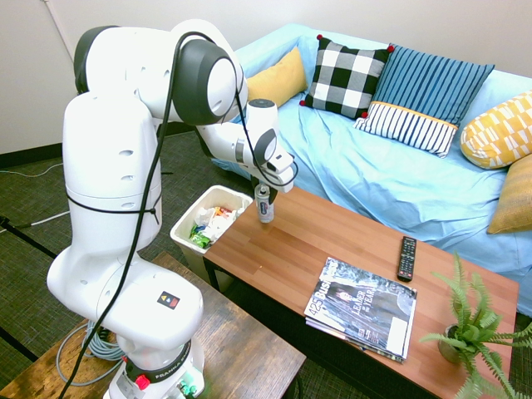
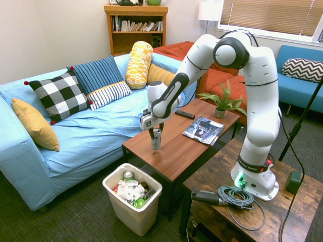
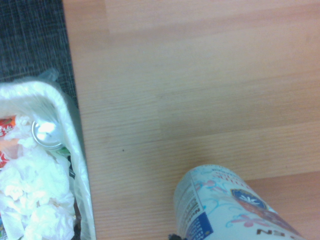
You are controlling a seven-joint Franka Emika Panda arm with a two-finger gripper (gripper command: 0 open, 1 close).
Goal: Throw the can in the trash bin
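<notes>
Gripping now, with the gripper (image 2: pixel 156 131) clenched on the can (image 2: pixel 156 141), fingers at its upper part; holding it roughly upright at the near end of the coffee table (image 2: pixel 171 164), over the wood; can't tell for sure from here whether clear of the surface or just touching it; looking next, by my judgement, for a lift and a short swing to the trash bin (image 2: pixel 126 210), just beside that end and lower down; could go wrong right at the lift, by slipping out of a grip so high on smooth metal, then tipping over and rolling off the edge; could also scrape or knock against the table, with a sideways move made too early or too low; careful over the bin's rim (image 1: pixel 179 221) too, likely to catch the can's bottom after too shallow a swing, and to send it down to the carpet (image 2: pixel 75 201); watch for letting go too soon, over the gap or on the rim, through misjudging the reach; then reckon with the heap inside, rising close to the rim with crumpled paper (image 3: pixel 37 187) and another can (image 3: pixel 47 134); might bounce or roll off that pile after a drop from too high; best to go well inside, lower gently, and only then release
</notes>
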